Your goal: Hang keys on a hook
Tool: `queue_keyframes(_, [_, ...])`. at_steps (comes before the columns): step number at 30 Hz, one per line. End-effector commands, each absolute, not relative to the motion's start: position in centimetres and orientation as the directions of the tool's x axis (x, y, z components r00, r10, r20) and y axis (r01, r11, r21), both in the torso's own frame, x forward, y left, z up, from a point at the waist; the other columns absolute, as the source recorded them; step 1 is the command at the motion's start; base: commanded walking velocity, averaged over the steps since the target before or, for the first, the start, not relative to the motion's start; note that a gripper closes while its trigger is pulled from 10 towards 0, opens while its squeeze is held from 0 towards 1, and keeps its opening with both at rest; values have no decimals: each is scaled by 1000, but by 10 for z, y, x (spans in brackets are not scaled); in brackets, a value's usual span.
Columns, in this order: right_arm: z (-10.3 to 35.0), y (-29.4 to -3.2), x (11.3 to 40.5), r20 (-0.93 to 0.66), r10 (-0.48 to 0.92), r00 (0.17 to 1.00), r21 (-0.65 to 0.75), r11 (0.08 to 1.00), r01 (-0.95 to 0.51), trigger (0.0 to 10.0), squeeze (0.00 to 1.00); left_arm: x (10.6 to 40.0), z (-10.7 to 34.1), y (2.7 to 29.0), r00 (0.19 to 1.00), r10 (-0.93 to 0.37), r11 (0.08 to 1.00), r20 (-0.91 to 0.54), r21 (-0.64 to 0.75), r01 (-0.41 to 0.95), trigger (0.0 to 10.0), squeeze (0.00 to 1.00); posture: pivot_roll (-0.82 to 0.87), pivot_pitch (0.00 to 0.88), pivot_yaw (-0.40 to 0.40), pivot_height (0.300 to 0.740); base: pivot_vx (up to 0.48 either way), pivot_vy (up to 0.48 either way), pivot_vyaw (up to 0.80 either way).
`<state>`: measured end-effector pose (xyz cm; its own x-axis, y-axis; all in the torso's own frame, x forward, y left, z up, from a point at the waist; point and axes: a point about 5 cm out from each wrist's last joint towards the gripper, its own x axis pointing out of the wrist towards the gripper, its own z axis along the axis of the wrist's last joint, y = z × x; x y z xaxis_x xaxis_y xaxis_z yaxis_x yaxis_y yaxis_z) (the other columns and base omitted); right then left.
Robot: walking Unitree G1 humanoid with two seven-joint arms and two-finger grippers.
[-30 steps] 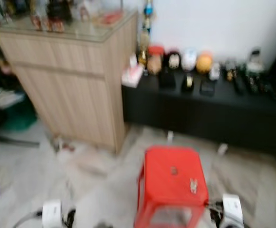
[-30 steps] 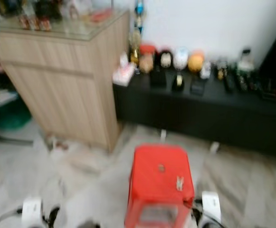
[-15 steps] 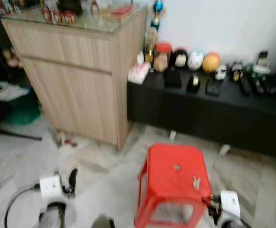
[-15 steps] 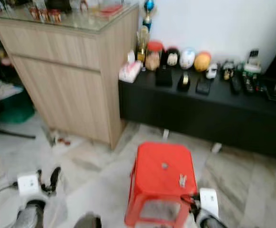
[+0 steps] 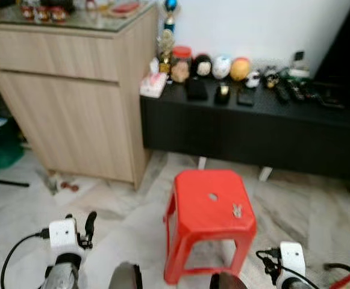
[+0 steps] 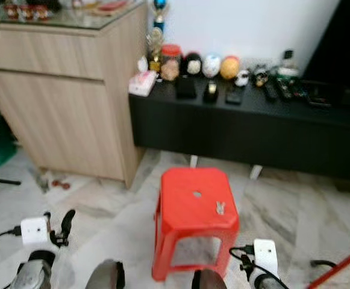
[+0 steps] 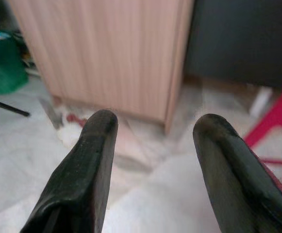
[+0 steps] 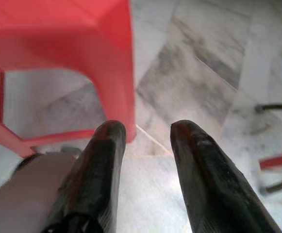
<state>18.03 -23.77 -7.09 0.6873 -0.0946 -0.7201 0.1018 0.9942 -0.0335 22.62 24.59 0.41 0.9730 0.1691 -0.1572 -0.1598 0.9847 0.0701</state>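
Keys (image 5: pixel 237 210) lie on red stool (image 5: pixel 208 198) top, lower centre of frame, right of its hole. Likely light, loose, jangly metal; best pinched at ring. Left gripper (image 7: pixel 153 145) jaws wide, empty. Right gripper (image 8: pixel 145 145) jaws parted, empty, beside stool leg.

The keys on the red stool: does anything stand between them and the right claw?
Nothing visible does. The keys lie uncovered on the red stool, and the open right claw hangs lower, beside the stool's leg.
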Motion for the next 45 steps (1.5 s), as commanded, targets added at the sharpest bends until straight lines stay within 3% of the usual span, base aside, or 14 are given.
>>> queue_keyframes(1, [-66, -240, 188, -692, -102, 714, -33, 993, 110, 10000, 0, 223, -2, 241, 967, 164, 986, -197, 66, -154, 10000, 0, 0, 9, -68, 622, 0, 0, 0])
queue_keyframes(18, [-59, -235, 195, -618, -22, 785, 22, 999, 46, 10000, 0, 231, -5, 244, 953, 182, 982, -243, 95, -164, 10000, 0, -17, 8, -63, 622, 75, 0, 26])
queue_keyframes(19, [-36, -211, 238, -503, 22, 864, 23, 1000, -12, 10000, 0, 232, -5, 243, 953, 181, 982, -242, 94, -163, 10000, 0, -17, 7, -62, 622, 364, 0, 788])
queue_keyframes(22, [-18, -194, 264, -426, 57, 903, 26, 998, -51, 10000, 0, 233, -4, 243, 954, 181, 982, -240, 94, -163, 10000, 0, -18, 5, -63, 622, 371, 0, 792])
queue_keyframes(35, [-25, -196, 259, -475, 45, 879, 46, 999, -26, 10000, 0, 234, -4, 243, 956, 174, 983, -236, 95, -156, 10000, 0, -14, 5, -65, 622, 389, 0, 33])
queue_keyframes(45, [-34, -208, 247, -517, -88, 851, 54, 989, 135, 10000, 0, 230, -7, 242, 956, 168, 985, -239, 88, -151, 10000, 0, -8, 10, -67, 622, 0, 0, 0])
